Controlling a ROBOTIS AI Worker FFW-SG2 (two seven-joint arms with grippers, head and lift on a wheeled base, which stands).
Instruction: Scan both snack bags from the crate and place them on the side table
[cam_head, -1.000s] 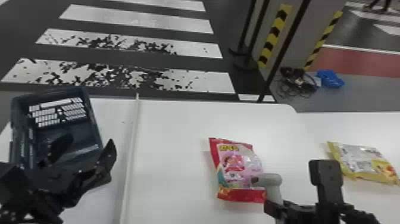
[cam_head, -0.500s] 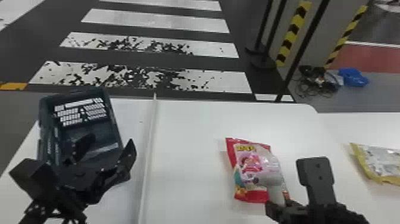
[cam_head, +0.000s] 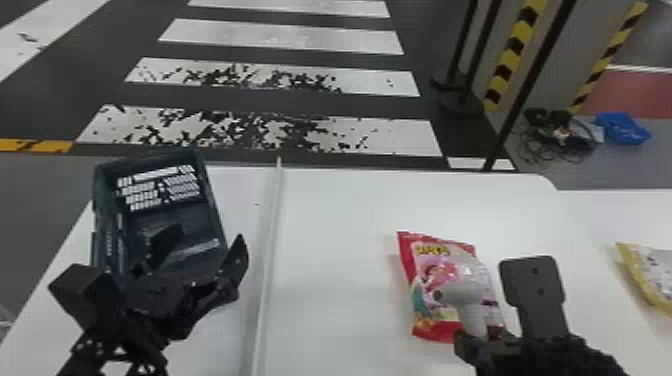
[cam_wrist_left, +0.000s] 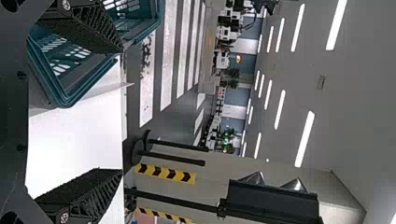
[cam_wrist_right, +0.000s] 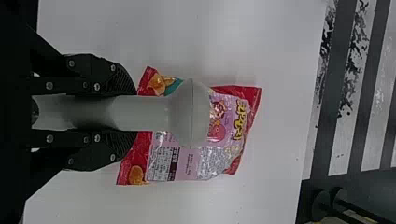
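At the lower right of the head view, the right gripper (cam_head: 474, 336) is closed around the handle of a grey scanner (cam_head: 452, 295), its head over the red-and-pink snack bag (cam_head: 435, 270) on the white table (cam_head: 340, 220). I can't tell whether scanner and bag touch. The yellow-edged snack bag (cam_head: 655, 275) lies at the right edge. At the lower left, the left gripper (cam_head: 202, 250) stands wide and empty by the dark crate (cam_head: 172, 220).

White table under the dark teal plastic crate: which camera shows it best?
The head view: it shows the white table with its far edge and rounded corner. The left wrist view shows some beside the crate; the right wrist view, the part around the red and pink snack bag.
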